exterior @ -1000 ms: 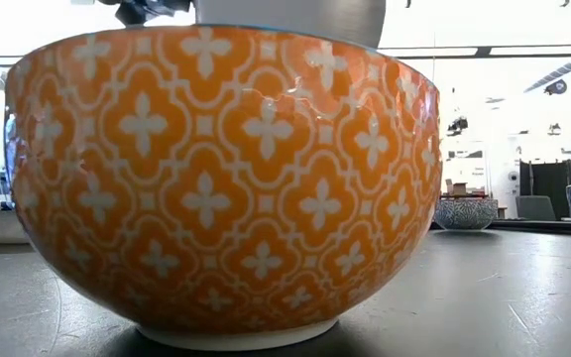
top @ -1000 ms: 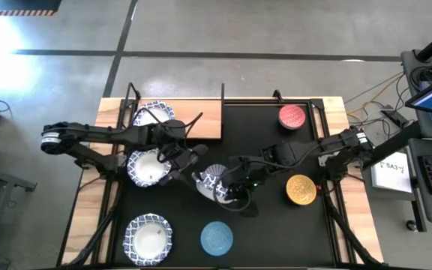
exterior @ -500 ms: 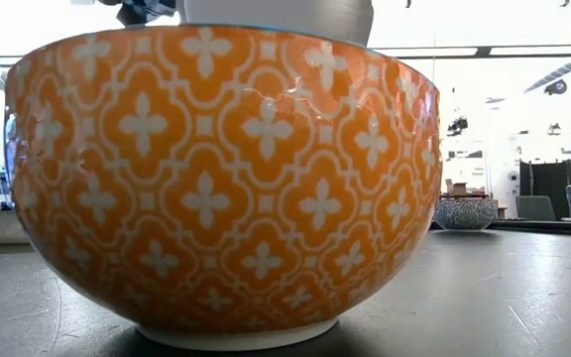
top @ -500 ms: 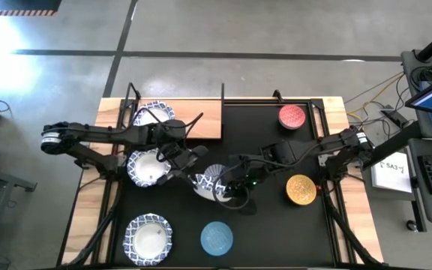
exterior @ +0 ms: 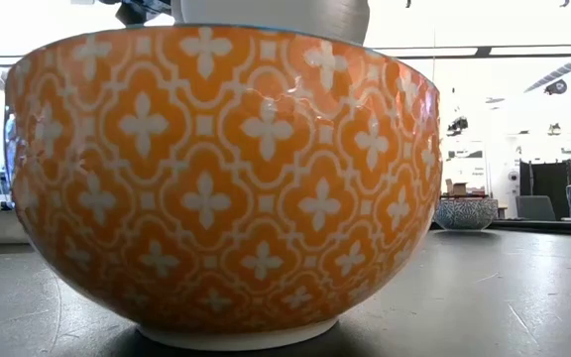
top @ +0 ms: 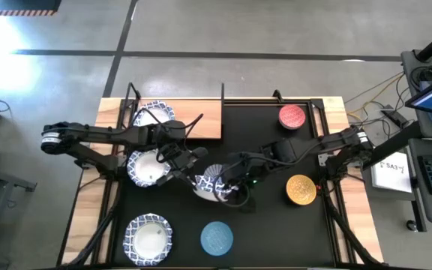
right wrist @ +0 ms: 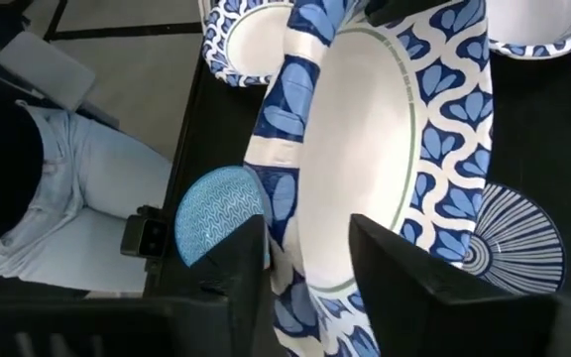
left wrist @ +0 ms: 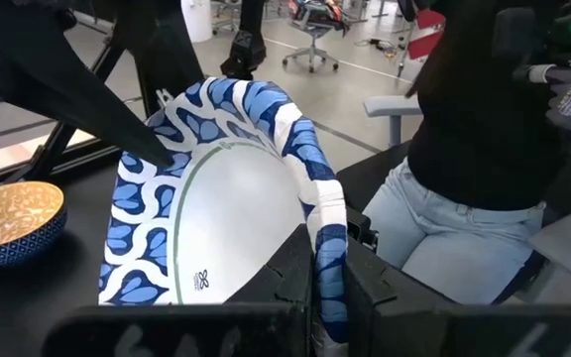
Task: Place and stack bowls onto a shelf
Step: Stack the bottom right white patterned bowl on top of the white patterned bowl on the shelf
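Observation:
A white bowl point(top: 211, 181) with a blue patterned rim is held on edge above the black mat, between my two grippers. My left gripper point(left wrist: 327, 263) is shut on one side of its rim. My right gripper point(right wrist: 310, 263) is open, one finger on either side of the bowl's wall at the opposite side. A blue-grey radial bowl point(right wrist: 515, 234) sits on the mat below. Another white bowl point(top: 154, 114) rests on the light-wood shelf point(top: 197, 120) at the far left. My left gripper pinches the bowl's blue rim point(left wrist: 327, 213), one finger inside the bowl and one outside. The fingers come about level from the table's left and lie across the rim. The bowl stands on edge, lifted clear of the mat. My right gripper: I cannot tell whether its open fingers touch the bowl.
On the mat sit two white bowls point(top: 147, 166) point(top: 148, 236), a light-blue bowl point(top: 217, 237) that fills the low view, a red bowl point(top: 292, 116) and a yellow bowl point(top: 301, 189). A person in jeans point(left wrist: 464, 208) sits by the table.
The white bowl has shifted a little toward the left arm; its underside has slid sideways at the top of the low view. Both arms have otherwise stayed in place.

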Available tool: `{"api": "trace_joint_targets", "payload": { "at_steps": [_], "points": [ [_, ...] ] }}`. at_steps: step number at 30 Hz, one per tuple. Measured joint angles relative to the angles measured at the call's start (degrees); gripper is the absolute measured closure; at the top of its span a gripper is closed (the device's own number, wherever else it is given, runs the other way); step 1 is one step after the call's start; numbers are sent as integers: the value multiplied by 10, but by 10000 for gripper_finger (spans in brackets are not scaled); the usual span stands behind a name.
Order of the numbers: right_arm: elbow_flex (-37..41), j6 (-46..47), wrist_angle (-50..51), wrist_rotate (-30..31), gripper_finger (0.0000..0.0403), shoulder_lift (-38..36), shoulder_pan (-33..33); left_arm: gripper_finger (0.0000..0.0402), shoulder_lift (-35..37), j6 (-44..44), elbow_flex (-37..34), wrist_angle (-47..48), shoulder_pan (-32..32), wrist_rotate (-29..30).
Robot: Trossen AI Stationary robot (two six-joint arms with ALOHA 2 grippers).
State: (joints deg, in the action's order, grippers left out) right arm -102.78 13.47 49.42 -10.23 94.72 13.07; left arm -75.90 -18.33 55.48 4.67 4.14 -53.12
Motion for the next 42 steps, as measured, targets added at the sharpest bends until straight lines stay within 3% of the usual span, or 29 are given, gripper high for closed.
{"api": "trace_joint_targets", "payload": {
  "at_steps": [8,14,21,36,42],
  "points": [
    [0,0,50,31,214,-39,-5,400,0,20,0,19,0,27],
    [0,0,100,142,213,-72,-6,400,0,23,0,70,1,206],
    [0,0,123,186,220,-82,-8,400,1,26,21,148,1,404],
    [1,0,160,194,232,-53,-20,400,3,80,121,393,1,614],
    [1,0,185,194,234,-53,-28,400,36,108,106,439,3,706]
  ]
}}
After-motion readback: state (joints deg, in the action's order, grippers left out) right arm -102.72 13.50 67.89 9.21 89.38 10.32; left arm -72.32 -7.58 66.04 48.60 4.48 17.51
